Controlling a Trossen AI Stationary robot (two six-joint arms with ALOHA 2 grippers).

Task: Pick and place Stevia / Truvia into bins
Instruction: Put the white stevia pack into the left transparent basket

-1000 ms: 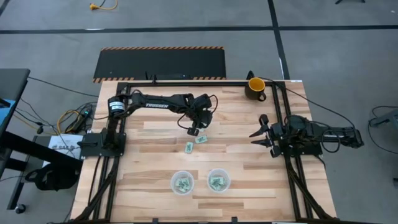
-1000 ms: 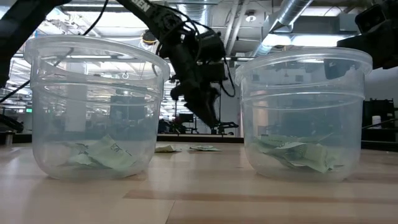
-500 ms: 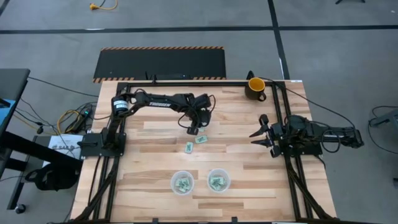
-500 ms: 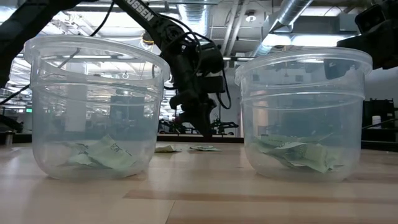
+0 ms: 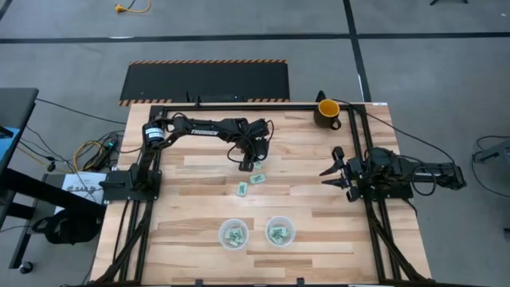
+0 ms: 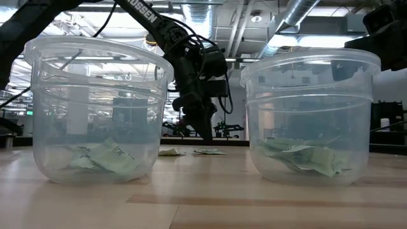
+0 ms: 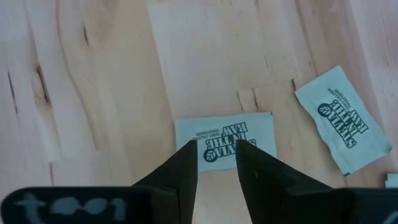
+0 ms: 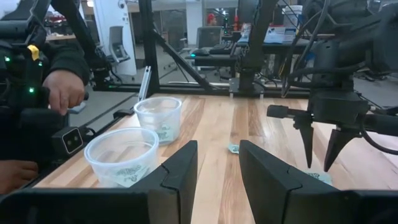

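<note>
Three light green Stevia packets lie flat on the wooden table. One packet [image 7: 225,127] lies right below my left gripper [image 7: 216,163], whose open fingers point down and hang just above it [image 8: 318,178] with a finger on each side of its middle. A second packet [image 5: 257,178] and a third [image 5: 242,189] lie a little nearer. The two bins, clear cups [image 5: 233,233] [image 5: 280,231], stand near the front edge with packets inside. My right gripper [image 5: 331,171] waits open at the table's right side.
A yellow-and-black mug [image 5: 327,110] stands at the far right corner. Black frame rails [image 5: 239,106] run along the table's far edge and both sides. A person's hand [image 8: 62,90] shows beyond the table's front edge.
My left gripper has sunk a little toward the packet below it, shifted slightly toward the table's left, and rolled a bit at the wrist. Its fingers stay open.
</note>
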